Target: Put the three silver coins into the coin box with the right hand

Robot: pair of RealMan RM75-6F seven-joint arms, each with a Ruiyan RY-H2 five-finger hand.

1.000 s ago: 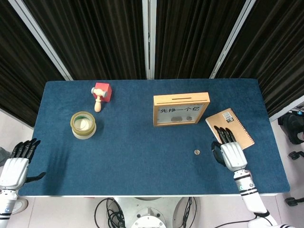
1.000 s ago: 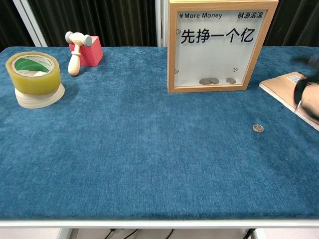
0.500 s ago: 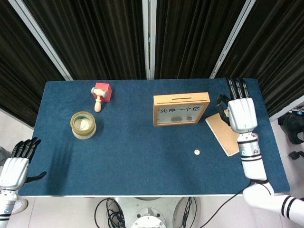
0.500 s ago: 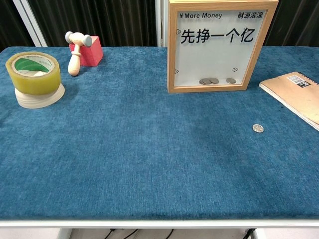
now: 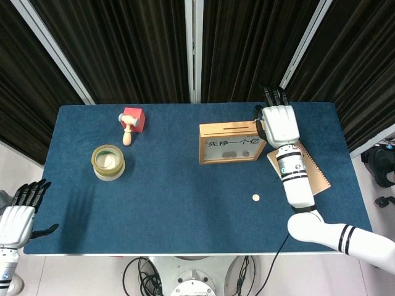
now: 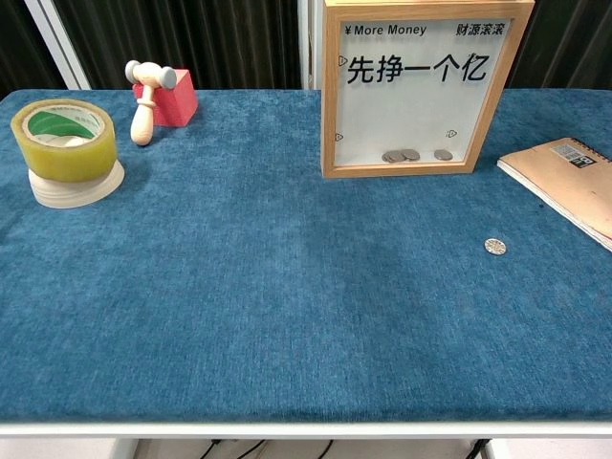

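left hand (image 5: 17, 217): off the near left corner of the table (image 5: 166, 185), holding nothing, fingers extended and a little apart.
coin box (image 6: 421, 88): upright at the far middle; its long axis and the top slot (image 5: 237, 128) run left to right, glass face toward the near edge; three coins (image 6: 411, 155) lie inside.
loose coin (image 6: 494, 246): flat on the cloth, near right of the box, just left of the notebook (image 6: 569, 177).
right hand (image 5: 279, 123): above the box's right end, fingers straight and close together; whether it pinches a coin, I cannot tell.
risk: a coin released off the narrow slot would likely bounce off the frame; the hand could also nudge the box over.
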